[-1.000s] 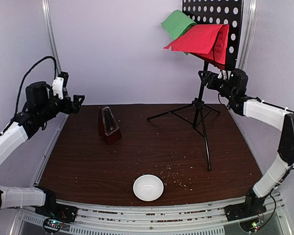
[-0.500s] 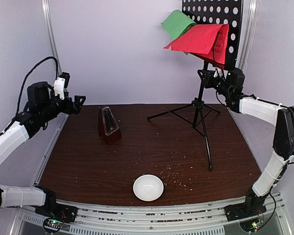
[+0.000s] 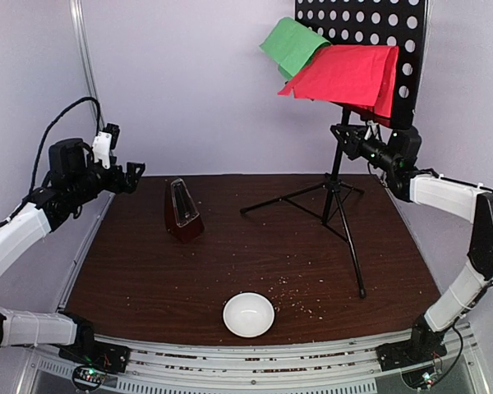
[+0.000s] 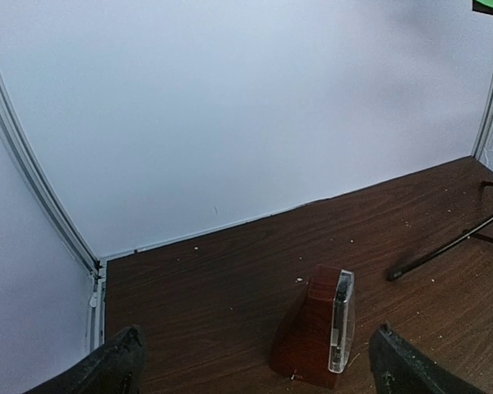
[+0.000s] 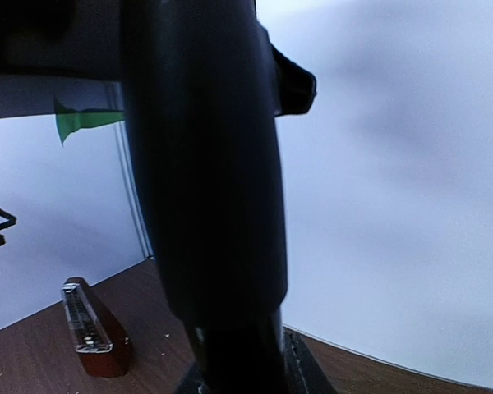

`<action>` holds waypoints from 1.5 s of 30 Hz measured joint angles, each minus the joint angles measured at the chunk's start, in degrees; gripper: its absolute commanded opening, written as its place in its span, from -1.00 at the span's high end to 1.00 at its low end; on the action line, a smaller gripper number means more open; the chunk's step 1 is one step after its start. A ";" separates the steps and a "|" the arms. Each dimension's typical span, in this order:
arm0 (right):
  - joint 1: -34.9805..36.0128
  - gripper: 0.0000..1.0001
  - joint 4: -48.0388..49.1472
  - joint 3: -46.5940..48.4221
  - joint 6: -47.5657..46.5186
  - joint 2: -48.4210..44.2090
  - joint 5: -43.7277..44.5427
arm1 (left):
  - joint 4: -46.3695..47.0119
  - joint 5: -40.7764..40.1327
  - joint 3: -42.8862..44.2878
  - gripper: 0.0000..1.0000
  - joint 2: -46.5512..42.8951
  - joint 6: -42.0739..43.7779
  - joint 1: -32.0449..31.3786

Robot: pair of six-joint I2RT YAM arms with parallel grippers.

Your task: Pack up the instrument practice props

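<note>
black perforated music stand is standing at the back right of the table, with the red sheet and the green sheet draping loose over its desk. right tool is gripping the stand's pole just beneath the desk; in the wrist view the pole is filling the frame between the fingers. left tool is hovering wide open and empty at the back left, looking down on the metronome, which is sitting upright on the table, well apart from the stand. judging the step as taking charge of the stand by its pole. cannot tell whether all three feet are touching the table. for doing this well: the load is looking top-heavy, so the grip should be firm and any travel slow, with the pole staying near upright; otherwise the sheets are likely sliding off. the spread legs are reaching towards the metronome and the white bowl, so the path is needing margin on both.
</note>
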 measured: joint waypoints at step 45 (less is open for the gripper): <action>5.66 -0.99 7.43 -30.05 12.92 -18.69 -5.62 | 11.72 6.62 -3.82 -0.76 -3.52 -7.89 -17.53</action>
